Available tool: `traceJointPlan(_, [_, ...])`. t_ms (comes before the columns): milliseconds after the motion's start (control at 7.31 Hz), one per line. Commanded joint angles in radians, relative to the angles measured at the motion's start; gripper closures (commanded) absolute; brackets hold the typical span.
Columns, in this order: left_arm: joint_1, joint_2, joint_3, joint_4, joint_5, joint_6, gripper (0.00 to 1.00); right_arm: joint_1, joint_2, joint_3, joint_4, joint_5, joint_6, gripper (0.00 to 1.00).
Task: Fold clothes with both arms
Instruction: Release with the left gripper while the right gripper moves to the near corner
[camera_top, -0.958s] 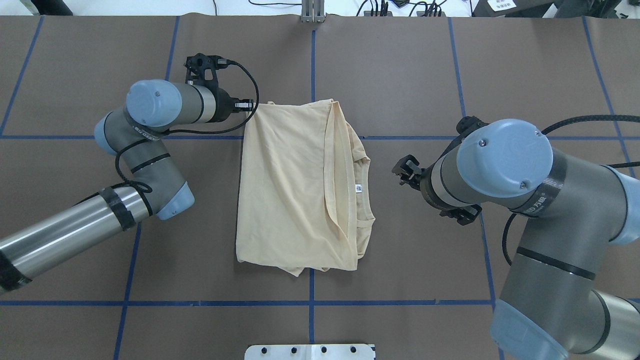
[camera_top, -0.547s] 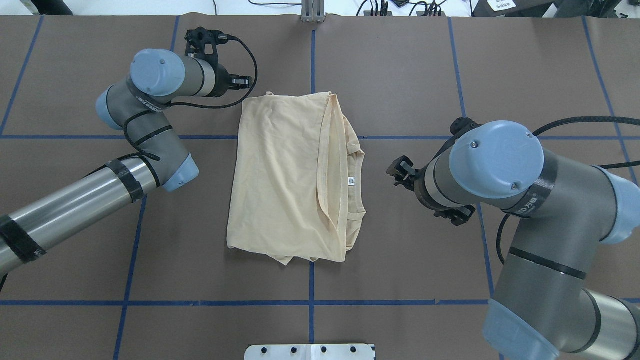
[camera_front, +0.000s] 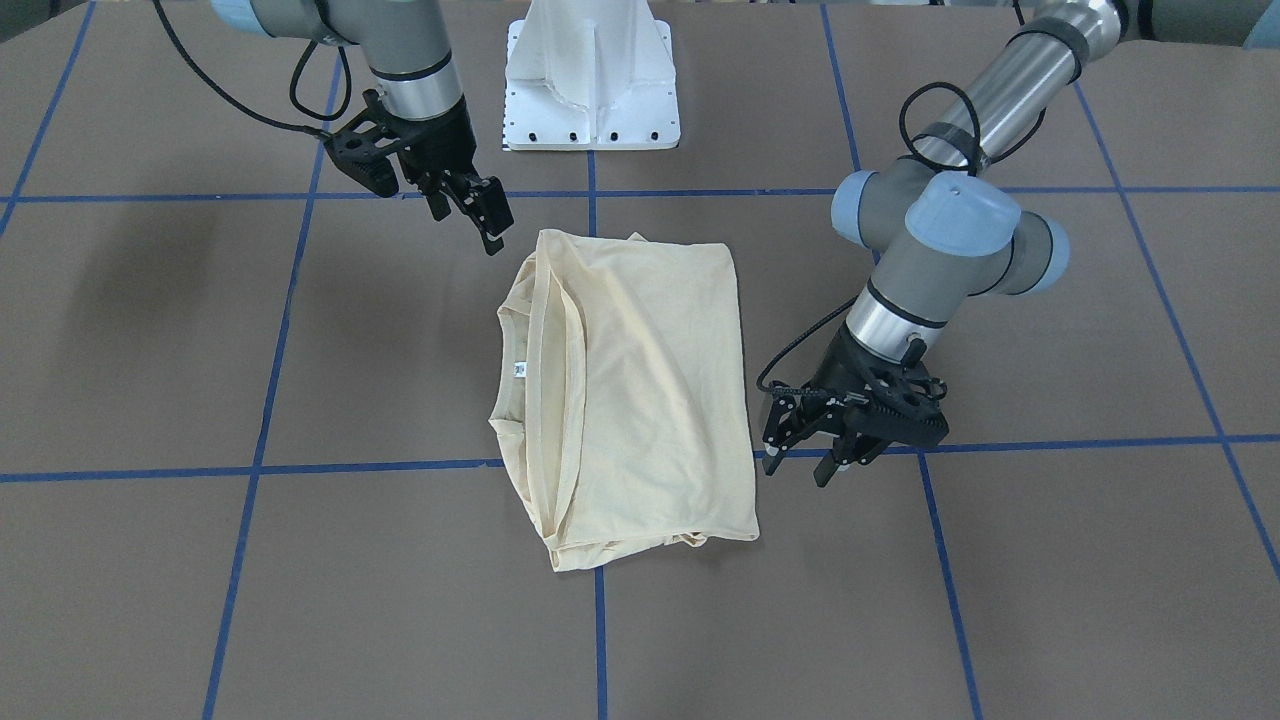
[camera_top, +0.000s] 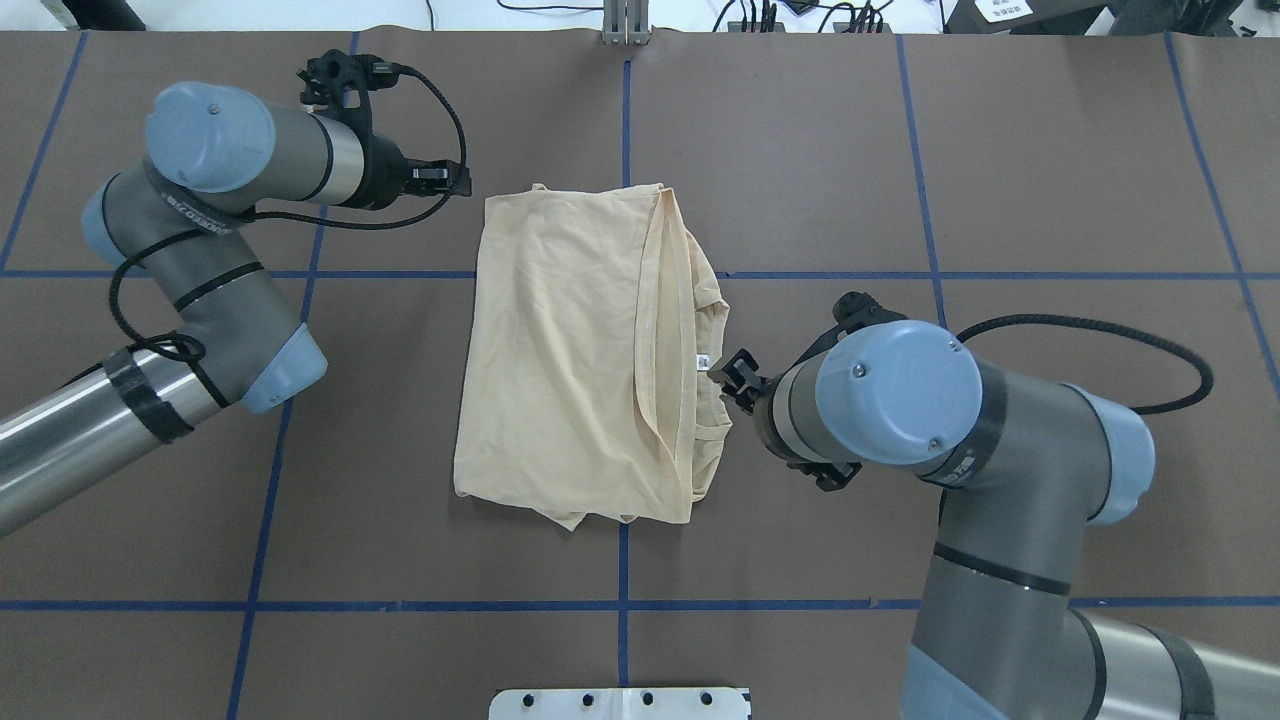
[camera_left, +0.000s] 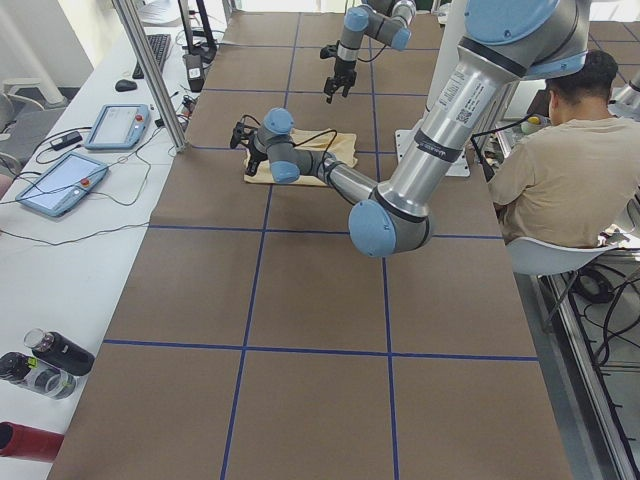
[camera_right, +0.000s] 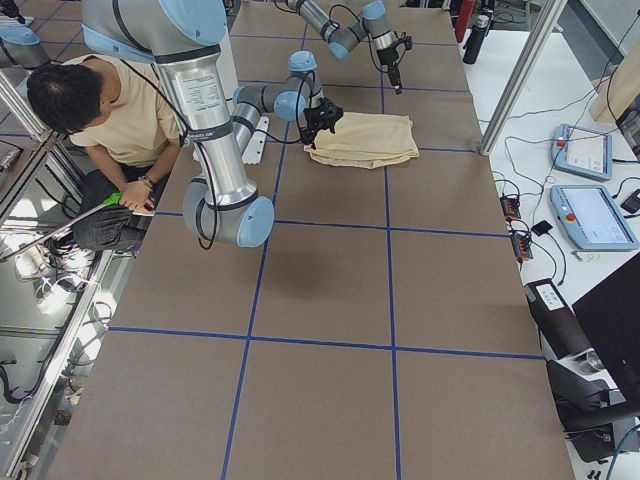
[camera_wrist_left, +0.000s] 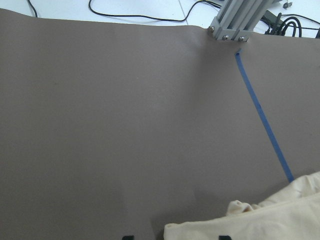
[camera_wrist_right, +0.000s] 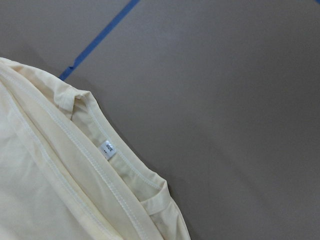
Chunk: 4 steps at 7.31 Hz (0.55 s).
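The pale cream-yellow T-shirt (camera_top: 560, 350) lies folded flat mid-table, print hidden, collar and white neck tag (camera_top: 703, 361) on its right side. It also shows in the front view (camera_front: 640, 380). My left gripper (camera_top: 455, 180) is open and empty, just left of the shirt's far-left corner, apart from it; in the front view (camera_front: 800, 455) its fingers stand apart. The left wrist view shows that corner (camera_wrist_left: 260, 222). My right gripper (camera_top: 722, 375) looks open and hovers at the collar edge beside the tag; the right wrist view shows collar and tag (camera_wrist_right: 108, 149).
The white pedestal base (camera_front: 590, 80) stands at the robot's side of the table. An aluminium post (camera_top: 627, 25) and cables sit at the far edge. A seated person (camera_left: 570, 170) is beside the robot. Blue tape lines (camera_top: 800, 275) cross the brown table.
My left gripper let go of the shirt's far-left corner and drew back to the left. The shirt shifted slightly left, then lay still. My right gripper moved left to the collar.
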Motion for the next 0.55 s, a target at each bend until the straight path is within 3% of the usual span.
traceJointPlan(0, [-0.001,0.064,-0.114,0.044,-0.033,-0.052,0.35,-0.154,0.001,-0.036,0.047,-0.192,0.294,0.02])
traceJointPlan(274, [-0.001,0.066,-0.116,0.044,-0.032,-0.056,0.35,-0.225,0.003,-0.12,0.128,-0.368,0.417,0.02])
traceJointPlan(410, [-0.001,0.066,-0.116,0.044,-0.03,-0.065,0.35,-0.224,0.007,-0.125,0.146,-0.374,0.416,0.02])
